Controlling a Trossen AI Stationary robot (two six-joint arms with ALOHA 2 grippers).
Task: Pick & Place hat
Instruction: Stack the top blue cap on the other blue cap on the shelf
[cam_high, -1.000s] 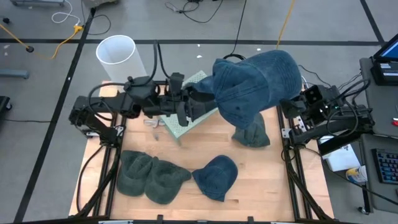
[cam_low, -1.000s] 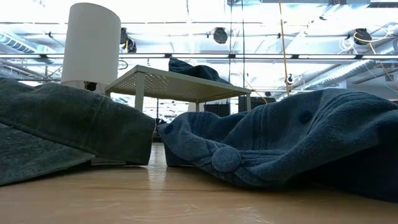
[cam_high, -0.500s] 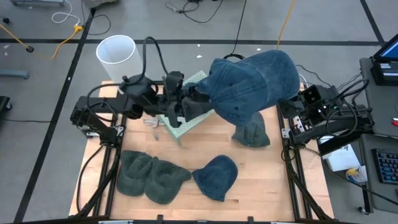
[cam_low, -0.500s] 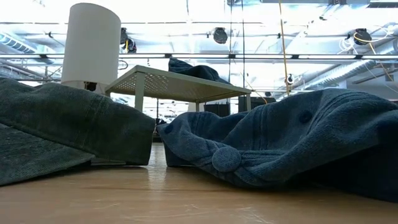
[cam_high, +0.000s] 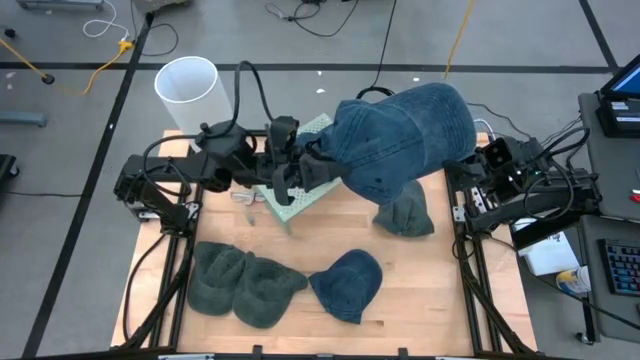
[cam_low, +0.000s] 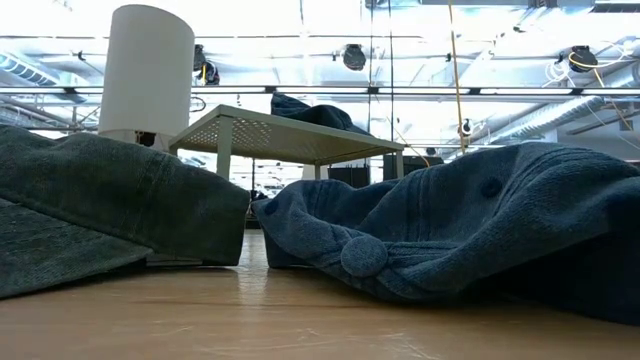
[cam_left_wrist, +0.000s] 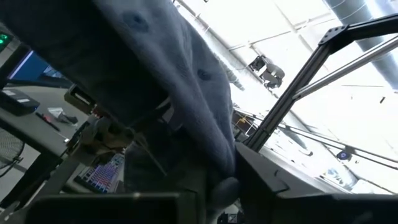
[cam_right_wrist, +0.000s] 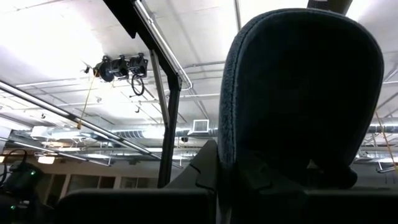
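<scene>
A large blue denim hat (cam_high: 400, 140) hangs in the air over the table's far middle, between my two grippers. My left gripper (cam_high: 325, 168) reaches from the table's left and is shut on the hat's left edge. My right gripper (cam_high: 470, 160) comes from the right and is shut on its right edge. Below the hat's left part stands a small pale green perforated stand (cam_high: 300, 195), seen also in the low view (cam_low: 290, 135). My left gripper pinches the hat's left edge (cam_left_wrist: 219, 182) between its two fingers, coming about level from the table's left. The cloth rises from the fingers, and the hat is lifted clear of the table. One layer or several cannot be told. My right gripper pinches the hat's right edge (cam_right_wrist: 283, 163) between its two fingers, coming slantwise upward from the table's right. A rounded stiff part of the hat (cam_right_wrist: 298, 87) stands up from the fingers. The hat is clear of the table.
A white cylinder (cam_high: 187, 88) stands at the far left. A green hat (cam_high: 405, 213) lies under the held one. Two green hats (cam_high: 245, 282) and a small blue cap (cam_high: 350, 283) lie near the front edge; in the low view the cap (cam_low: 450, 230) fills the right foreground.
My left gripper has shut on the hat's left edge, having stood open beside it a second ago. The held hat has shifted a little toward the table's left and stays lifted clear.
</scene>
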